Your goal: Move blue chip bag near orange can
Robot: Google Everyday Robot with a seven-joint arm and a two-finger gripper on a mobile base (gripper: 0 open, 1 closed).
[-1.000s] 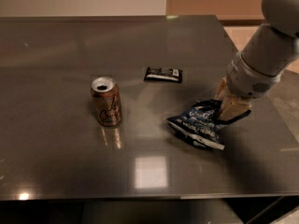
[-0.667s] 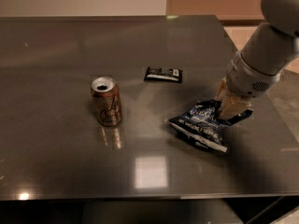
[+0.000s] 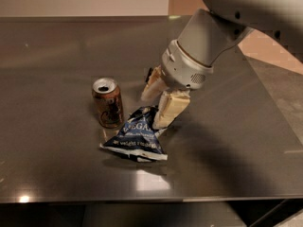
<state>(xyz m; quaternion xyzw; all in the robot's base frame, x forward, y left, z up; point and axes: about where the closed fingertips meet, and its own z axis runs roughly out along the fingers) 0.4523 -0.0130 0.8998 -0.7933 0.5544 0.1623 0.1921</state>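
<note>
Single-arm rig at the worktop (image 3: pixel 57 56). The claw (image 3: pixel 155 109) hangs at the upper right corner of the crumpled navy-blue foil chip bag with white lettering (image 3: pixel 137 138). It has let go of that corner. From the claw, the bag lies toward the camera and slightly left. Its long axis runs from the narrow top at the claw down to the wide white-sealed edge resting on the worktop. The upright copper-orange drink can with a silver top (image 3: pixel 108 103) stands just beside the bag's upper left flank; contact cannot be judged. By this layout, placement appears essentially achieved, leaving a retreat up and to the right, away from the can.
</note>
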